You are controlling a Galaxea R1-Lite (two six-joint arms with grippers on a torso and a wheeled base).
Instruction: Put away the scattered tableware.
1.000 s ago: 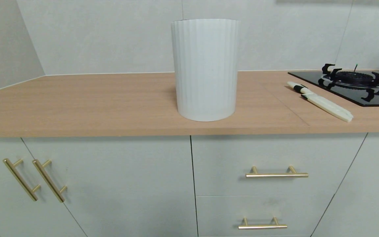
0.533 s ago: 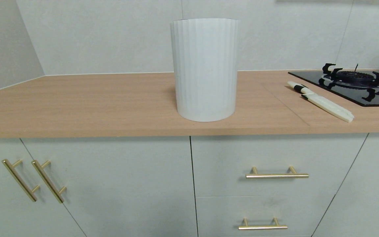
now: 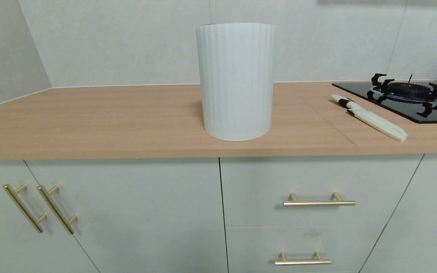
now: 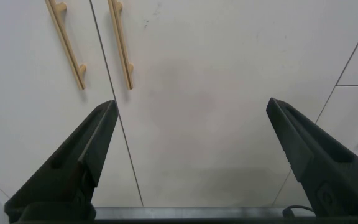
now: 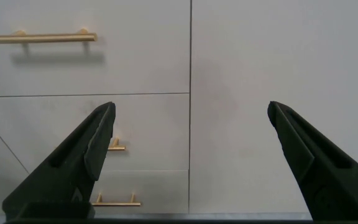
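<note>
A tall white ribbed container (image 3: 235, 81) stands upright near the front edge of the wooden countertop (image 3: 89, 121). To its right lies a cream-coloured knife (image 3: 370, 118) with a black band on its handle, flat on the counter beside the stove. My left gripper (image 4: 191, 109) is open with nothing between its fingers, facing the cabinet doors below the counter. My right gripper (image 5: 191, 112) is open too and holds nothing, facing the drawer fronts.
A black glass gas stove (image 3: 412, 96) with a burner grate sits at the counter's right end. Below are white cabinet doors with gold bar handles (image 3: 55, 208) at the left and drawers with gold handles (image 3: 319, 202) at the right. A wall backs the counter.
The head view has shifted very slightly; nothing on the counter has moved.
</note>
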